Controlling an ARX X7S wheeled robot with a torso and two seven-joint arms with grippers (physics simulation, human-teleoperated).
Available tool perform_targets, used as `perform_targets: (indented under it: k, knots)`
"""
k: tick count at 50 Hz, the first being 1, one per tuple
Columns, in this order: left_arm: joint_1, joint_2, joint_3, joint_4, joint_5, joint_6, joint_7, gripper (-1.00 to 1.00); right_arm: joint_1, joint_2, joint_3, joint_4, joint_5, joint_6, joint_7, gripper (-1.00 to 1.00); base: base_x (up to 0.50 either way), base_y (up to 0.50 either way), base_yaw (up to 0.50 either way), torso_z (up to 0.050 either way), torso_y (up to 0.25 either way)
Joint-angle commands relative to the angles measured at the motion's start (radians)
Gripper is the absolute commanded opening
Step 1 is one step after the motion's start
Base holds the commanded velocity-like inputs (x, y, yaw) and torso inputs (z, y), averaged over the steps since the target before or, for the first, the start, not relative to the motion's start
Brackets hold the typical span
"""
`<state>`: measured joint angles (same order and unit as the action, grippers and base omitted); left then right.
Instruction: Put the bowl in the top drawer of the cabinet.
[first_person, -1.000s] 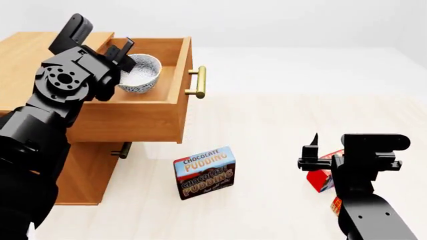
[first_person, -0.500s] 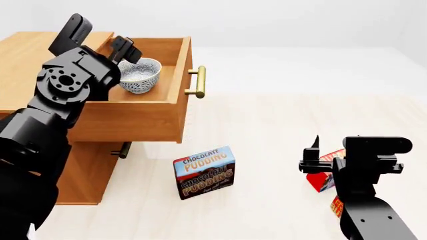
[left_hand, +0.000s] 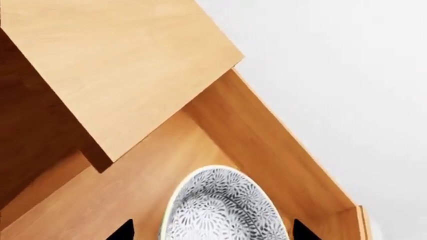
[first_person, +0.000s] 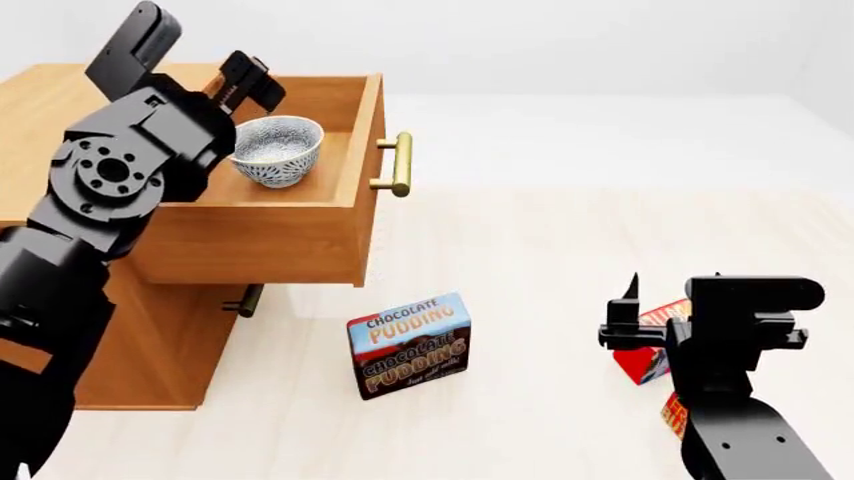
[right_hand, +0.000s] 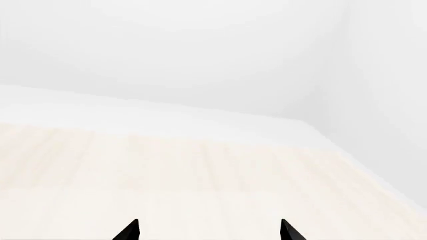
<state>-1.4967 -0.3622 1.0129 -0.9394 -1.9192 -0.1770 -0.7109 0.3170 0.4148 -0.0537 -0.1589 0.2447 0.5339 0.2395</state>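
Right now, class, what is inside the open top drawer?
The bowl sits upright in the top drawer. The left arm covers the drawer's rear part, so anything there cannot be seen.

A plain simulated room, bare like a test scene more than a lived-in home. Blank white walls (right_hand: 200, 60) meet a pale wood-grain floor (first_person: 561, 240) that fills most of the head view. At about ten o'clock stands a boxy light-brown wooden cabinet (first_person: 54, 110) with brass bar handles (first_person: 396, 165), its upper drawer pulled out. On the floor near six o'clock sits a chocolate pudding box (first_person: 408, 345), and at four o'clock a red box (first_person: 643, 360), partly hidden by a black robot arm.
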Motion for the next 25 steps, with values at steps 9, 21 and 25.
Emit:
perform_targets:
  k: [9,21,25]
  knots:
    - [-0.008,-0.086,-0.068,0.25,0.003,0.037,0.211,1.0,-0.003,0.001,-0.007,0.012,0.0,-0.011,0.0,1.0,0.0,0.0,0.0,0.0,0.0]
    - [0.035,-0.153,-0.133,0.464,-0.021,0.063,0.326,1.0,0.001,0.0,-0.011,0.02,0.0,-0.013,0.001,1.0,0.0,0.0,0.0,0.0,0.0]
    - [0.069,-0.195,-0.145,0.589,0.0,0.078,0.373,1.0,0.004,-0.004,-0.006,0.019,0.005,-0.014,0.005,1.0,0.0,0.0,0.0,0.0,0.0]
